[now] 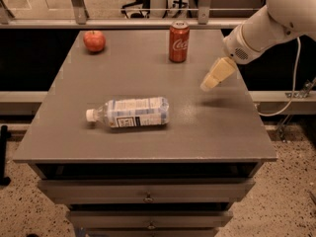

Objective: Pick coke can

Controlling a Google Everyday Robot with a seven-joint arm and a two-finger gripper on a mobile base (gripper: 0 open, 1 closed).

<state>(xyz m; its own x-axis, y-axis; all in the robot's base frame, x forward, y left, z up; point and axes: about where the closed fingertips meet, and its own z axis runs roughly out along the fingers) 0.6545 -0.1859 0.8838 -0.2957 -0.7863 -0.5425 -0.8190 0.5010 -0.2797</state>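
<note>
Here's the coke can [178, 41], standing upright near the far edge of the grey tabletop [123, 78], at about 12 o'clock on the surface, red side and white script facing us. Nothing is touching it. Off at its 4 o'clock we find the gripper [206, 85], cream-coloured, hanging above the tabletop's right side, apart from the can and tilted down toward 7 o'clock. Whether it is spread or pressed together we cannot tell from this angle. The white arm [266, 26] comes in from 2 o'clock. Out at the can's 9 o'clock, well apart, a red apple [94, 40] sits near the far left corner. At the can's 7 o'clock a plastic water bottle [131, 112] lies on its side, cap pointing to 9 o'clock. Below the tabletop we see drawers [148, 191].
</note>
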